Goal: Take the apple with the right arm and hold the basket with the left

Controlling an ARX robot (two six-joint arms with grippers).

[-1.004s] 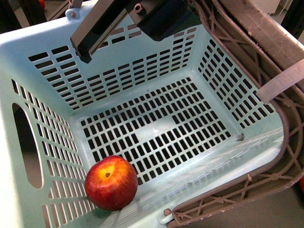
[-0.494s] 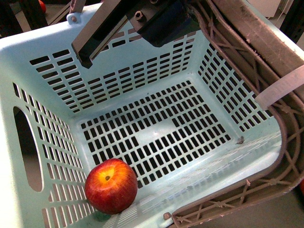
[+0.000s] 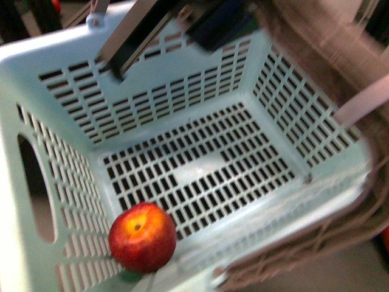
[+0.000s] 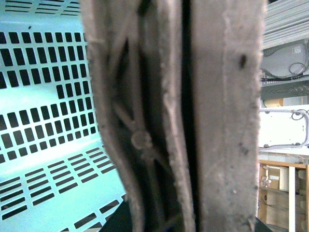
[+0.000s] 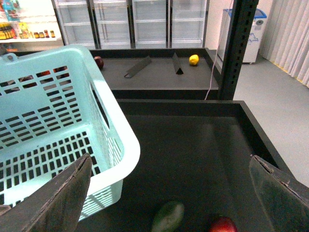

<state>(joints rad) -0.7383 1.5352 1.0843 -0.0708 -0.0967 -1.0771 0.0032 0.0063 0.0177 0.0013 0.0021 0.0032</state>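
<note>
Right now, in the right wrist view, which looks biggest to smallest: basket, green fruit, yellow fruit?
Largest: basket.
Then: green fruit, partly cut off.
Smallest: yellow fruit, but it lies farther back, so true size is unsure.

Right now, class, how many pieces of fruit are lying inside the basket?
1: the apple, in the near left corner of the basket. The rest of its floor looks bare, though the near rim may hide a little.
</note>
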